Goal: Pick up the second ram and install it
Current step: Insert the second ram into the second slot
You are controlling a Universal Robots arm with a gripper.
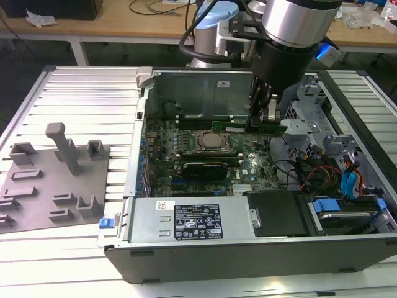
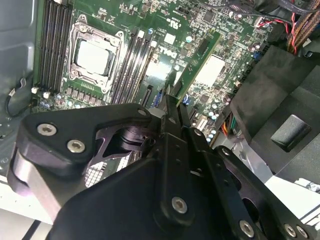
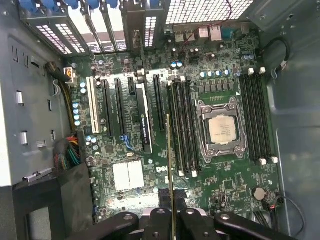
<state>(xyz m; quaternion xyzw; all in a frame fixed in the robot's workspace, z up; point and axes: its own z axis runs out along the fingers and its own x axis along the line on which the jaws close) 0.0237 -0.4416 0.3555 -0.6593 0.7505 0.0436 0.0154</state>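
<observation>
Second ram (image 1: 248, 128) is pinched tight between the gripper's (image 1: 265, 118) fingers, hanging long-edge-down inside the open case (image 1: 248, 261), up off the motherboard (image 3: 230, 185) and not seated in anything. In the first wrist view you see it edge-on, near the CPU socket (image 3: 222, 130), running alongside the black slots (image 3: 182, 125) and just off to their side.

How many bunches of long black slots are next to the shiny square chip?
2. One bunch lies on the chip's side nearest the green stick in the hand; the other lies across the chip.
</observation>
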